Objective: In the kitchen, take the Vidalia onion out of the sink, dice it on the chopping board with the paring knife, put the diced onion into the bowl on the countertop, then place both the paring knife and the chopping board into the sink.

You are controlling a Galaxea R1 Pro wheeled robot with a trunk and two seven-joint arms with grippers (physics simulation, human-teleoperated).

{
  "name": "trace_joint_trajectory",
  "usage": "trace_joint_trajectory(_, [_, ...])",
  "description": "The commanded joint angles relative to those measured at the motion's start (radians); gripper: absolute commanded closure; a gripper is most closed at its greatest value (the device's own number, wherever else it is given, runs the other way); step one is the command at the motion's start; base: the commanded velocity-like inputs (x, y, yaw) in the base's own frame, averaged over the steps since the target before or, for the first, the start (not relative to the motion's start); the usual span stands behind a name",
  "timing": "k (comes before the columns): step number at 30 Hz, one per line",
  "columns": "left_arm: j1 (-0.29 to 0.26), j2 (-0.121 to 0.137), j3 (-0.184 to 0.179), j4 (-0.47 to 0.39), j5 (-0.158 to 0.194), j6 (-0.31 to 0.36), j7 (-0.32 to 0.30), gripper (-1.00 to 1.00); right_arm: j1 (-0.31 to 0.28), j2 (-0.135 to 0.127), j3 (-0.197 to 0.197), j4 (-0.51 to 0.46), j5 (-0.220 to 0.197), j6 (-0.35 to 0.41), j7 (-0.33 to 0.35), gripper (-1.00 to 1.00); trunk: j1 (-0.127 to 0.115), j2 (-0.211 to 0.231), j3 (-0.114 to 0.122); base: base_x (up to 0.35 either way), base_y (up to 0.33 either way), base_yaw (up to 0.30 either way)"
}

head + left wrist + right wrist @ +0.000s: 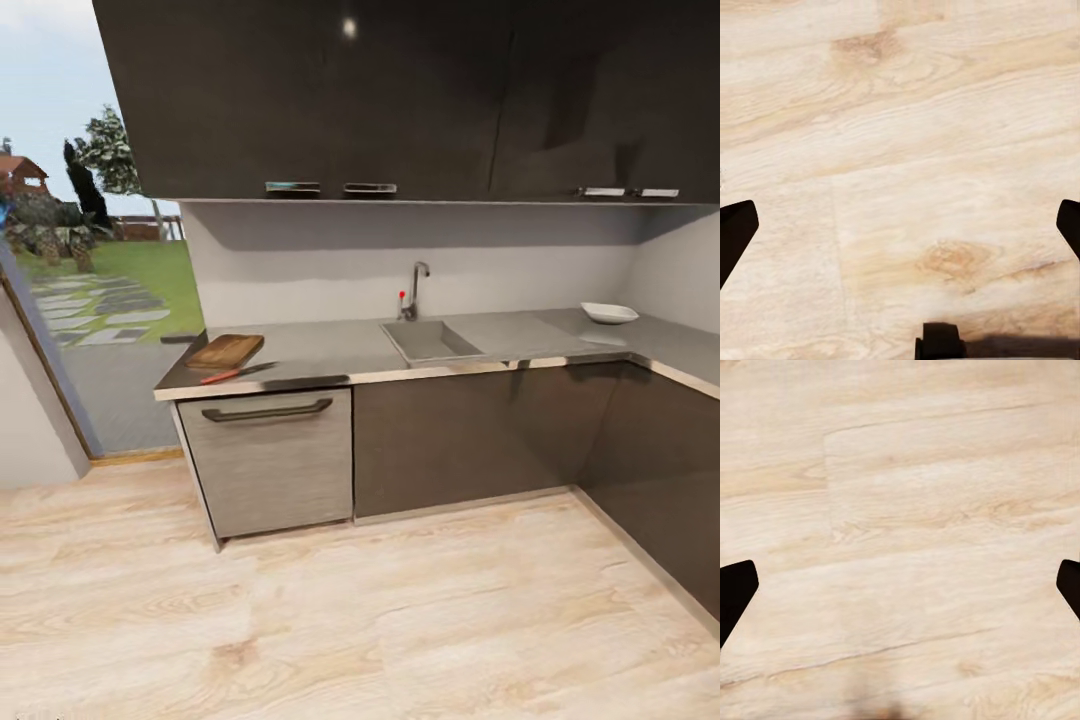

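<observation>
From across the kitchen, the head view takes in the grey countertop (pixel 320 350). The brown chopping board (pixel 226 350) lies at its left end, with the orange-handled paring knife (pixel 232 374) just in front of it. The sink (pixel 430 340) sits mid-counter under a chrome tap (pixel 414 288); the Vidalia onion is hidden from this angle. The white bowl (pixel 609 313) rests on the counter at the far right. My left gripper (pixel 900 232) is open over bare wood floor, its dark fingertips (pixel 735 232) far apart. My right gripper (pixel 900 592) is open too, fingertips (pixel 735 592) wide over the floor.
Glossy black upper cabinets (pixel 400 100) hang over the counter. A pale dishwasher front (pixel 270 455) with a dark handle sits below the board. The counter turns a corner at the right (pixel 690 365). A glass opening (pixel 90 280) to a garden is at left. Light wood floor (pixel 350 620) lies between me and the cabinets.
</observation>
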Motion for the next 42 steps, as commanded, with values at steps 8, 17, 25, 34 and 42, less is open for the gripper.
trace_joint_trajectory(8, [0.000,0.001,0.002,0.000,0.001,-0.001,0.000,-1.00,0.000,0.000,0.001,0.002,0.001,-0.002,-0.001,-1.00,0.000,0.000,-0.001,0.222,-0.103,0.261])
trace_joint_trajectory(17, [0.000,0.001,0.002,-0.002,0.001,-0.001,0.000,-1.00,0.000,-0.001,0.000,0.023,0.001,-0.002,0.000,-1.00,0.000,0.000,-0.001,0.207,-0.099,0.261])
trace_joint_trajectory(25, [0.000,-0.003,0.000,-0.001,0.001,-0.003,-0.001,-1.00,0.000,-0.002,0.000,0.024,0.001,-0.002,0.001,-1.00,0.000,0.000,-0.001,0.073,-0.017,0.189])
trace_joint_trajectory(34, [0.000,-0.003,0.001,0.002,0.001,-0.003,-0.001,-1.00,0.000,-0.002,-0.001,0.024,0.001,-0.002,0.002,-1.00,0.000,0.000,-0.001,0.005,-0.001,0.020])
trace_joint_trajectory(42, [0.000,-0.014,-0.001,0.004,0.001,-0.031,-0.001,-1.00,0.000,-0.003,0.001,0.024,0.001,-0.002,0.002,-1.00,0.000,0.000,-0.001,0.000,0.000,0.001])
